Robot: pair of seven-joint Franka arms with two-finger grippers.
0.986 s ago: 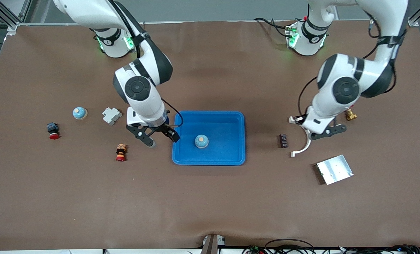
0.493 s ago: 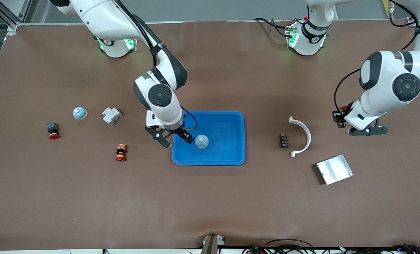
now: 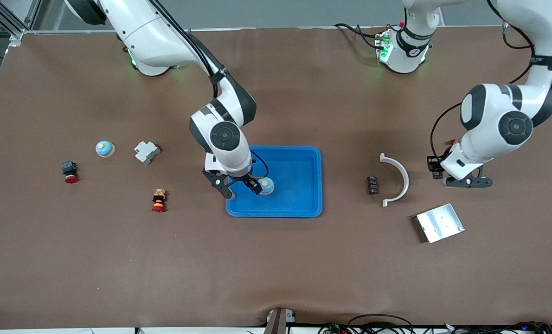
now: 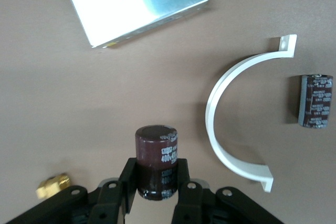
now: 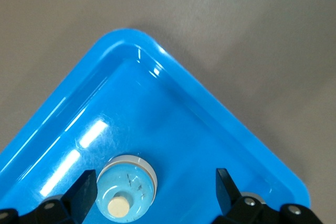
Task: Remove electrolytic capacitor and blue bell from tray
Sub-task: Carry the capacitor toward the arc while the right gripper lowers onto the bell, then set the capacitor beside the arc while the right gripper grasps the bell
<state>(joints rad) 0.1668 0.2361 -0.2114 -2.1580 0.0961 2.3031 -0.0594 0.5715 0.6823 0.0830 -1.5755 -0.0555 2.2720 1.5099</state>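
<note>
A light-blue bell (image 3: pixel 266 185) with a cream knob sits in the blue tray (image 3: pixel 304 204). My right gripper (image 3: pixel 241 186) is open and low over it. In the right wrist view the bell (image 5: pixel 126 188) lies between the spread fingers of the gripper (image 5: pixel 154 190), close to one finger. My left gripper (image 3: pixel 461 182) is shut on a dark brown capacitor (image 4: pixel 156 156) and holds it upright above bare table toward the left arm's end; the left wrist view shows the gripper (image 4: pixel 156 182). A second capacitor (image 3: pixel 373 184) lies on the table (image 4: pixel 316 101).
A white curved bracket (image 3: pixel 396 178) lies beside the loose capacitor, and a metal plate (image 3: pixel 439 222) lies nearer the camera. A brass fitting (image 4: pixel 52 184) lies near my left gripper. Toward the right arm's end lie another bell (image 3: pixel 104 148), a grey part (image 3: pixel 146 151) and two red-capped switches (image 3: pixel 69 171) (image 3: pixel 158 200).
My right gripper has moved from beside the tray to over the bell in it. My left gripper has moved off the white bracket toward the left arm's end of the table.
</note>
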